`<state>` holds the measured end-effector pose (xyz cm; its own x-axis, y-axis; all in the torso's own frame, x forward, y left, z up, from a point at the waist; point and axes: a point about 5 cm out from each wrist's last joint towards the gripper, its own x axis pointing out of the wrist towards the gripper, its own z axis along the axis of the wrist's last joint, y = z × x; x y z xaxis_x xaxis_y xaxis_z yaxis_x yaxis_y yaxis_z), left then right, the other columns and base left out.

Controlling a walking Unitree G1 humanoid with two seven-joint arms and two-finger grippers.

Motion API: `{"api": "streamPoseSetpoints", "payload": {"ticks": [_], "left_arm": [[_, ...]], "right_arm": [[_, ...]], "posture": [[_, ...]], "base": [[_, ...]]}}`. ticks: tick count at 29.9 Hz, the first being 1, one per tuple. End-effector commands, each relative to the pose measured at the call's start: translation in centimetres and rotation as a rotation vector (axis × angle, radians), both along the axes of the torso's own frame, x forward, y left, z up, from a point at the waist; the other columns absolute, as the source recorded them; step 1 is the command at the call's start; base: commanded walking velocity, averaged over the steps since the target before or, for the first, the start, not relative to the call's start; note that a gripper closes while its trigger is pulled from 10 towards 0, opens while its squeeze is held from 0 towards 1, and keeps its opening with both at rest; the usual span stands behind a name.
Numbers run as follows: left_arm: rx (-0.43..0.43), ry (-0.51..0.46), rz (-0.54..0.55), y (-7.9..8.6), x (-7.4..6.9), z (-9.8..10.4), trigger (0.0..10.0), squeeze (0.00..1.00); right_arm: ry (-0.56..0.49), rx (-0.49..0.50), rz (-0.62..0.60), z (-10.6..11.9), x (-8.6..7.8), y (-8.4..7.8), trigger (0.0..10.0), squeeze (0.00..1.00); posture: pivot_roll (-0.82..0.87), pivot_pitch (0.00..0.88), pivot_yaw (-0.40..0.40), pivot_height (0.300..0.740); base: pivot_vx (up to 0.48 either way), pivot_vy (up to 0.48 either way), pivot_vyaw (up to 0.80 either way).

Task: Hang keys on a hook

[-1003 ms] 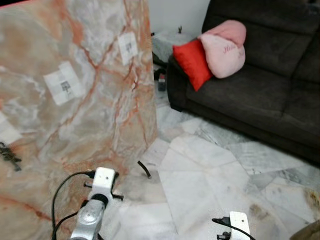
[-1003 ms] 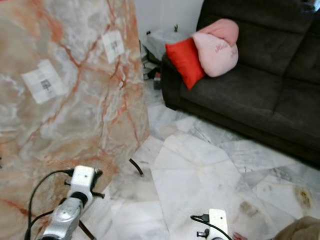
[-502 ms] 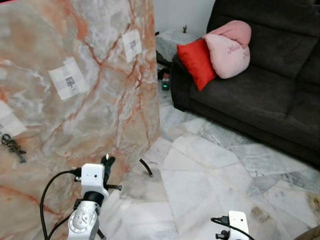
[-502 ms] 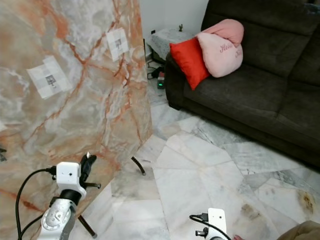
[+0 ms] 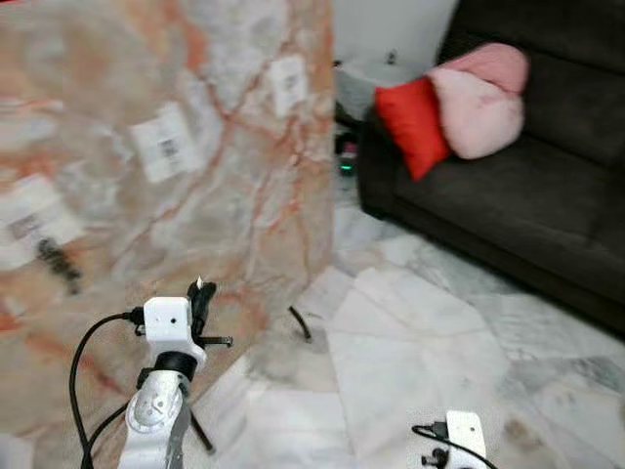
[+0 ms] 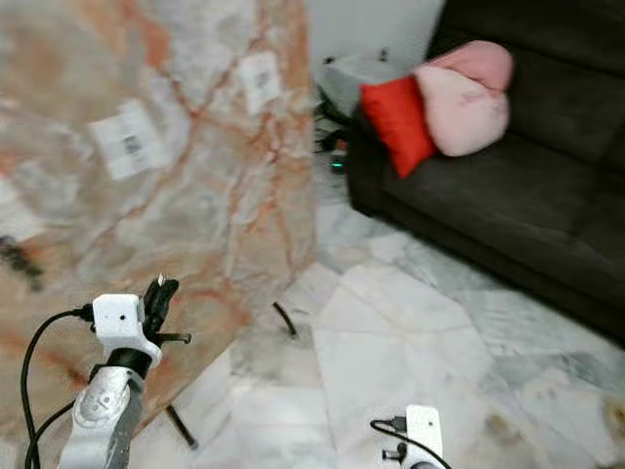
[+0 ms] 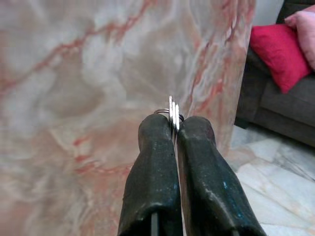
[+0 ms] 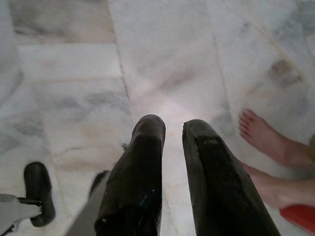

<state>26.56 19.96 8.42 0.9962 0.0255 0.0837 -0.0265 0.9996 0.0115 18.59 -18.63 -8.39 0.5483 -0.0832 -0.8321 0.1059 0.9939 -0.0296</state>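
Before marble board [image 5: 195,147] | left fingers [image 7: 152,162] pinch keys [image 7: 173,112] | right fingers [image 8: 142,162] parted, empty | 2 cushions

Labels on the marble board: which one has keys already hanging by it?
The leftmost white label, at the board's left edge: a dark bunch of keys hangs just below it. The middle label and upper-right label have nothing under them.
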Motion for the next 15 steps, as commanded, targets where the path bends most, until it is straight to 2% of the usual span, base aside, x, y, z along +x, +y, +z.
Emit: {"api": "streamPoseSetpoints", "payload": {"ticks": [1,9,15], "left_arm": [[-0.003,-0.017,-0.013,-0.4,0.3,0.7,10.0,0.00],[-0.004,-0.029,-0.038,-0.9,0.6,1.4,10.0,0.00],[-0.001,-0.037,-0.050,-1.2,0.7,1.7,10.0,0.00]], "right_arm": [[0.005,-0.001,-0.014,-0.1,-0.3,-0.3,10.0,0.00],[0.006,-0.004,-0.011,-0.1,-0.4,-0.4,10.0,0.00],[0.007,-0.005,-0.010,-0.1,-0.4,-0.4,10.0,0.00]], "posture": [[-0.05,0.000,-0.026,0.740],[-0.05,0.000,-0.027,0.740],[-0.05,0.000,-0.028,0.740]], "base": [[0.000,0.000,0.00],[0.000,0.000,0.00],[0.266,0.000,0.00]]}}
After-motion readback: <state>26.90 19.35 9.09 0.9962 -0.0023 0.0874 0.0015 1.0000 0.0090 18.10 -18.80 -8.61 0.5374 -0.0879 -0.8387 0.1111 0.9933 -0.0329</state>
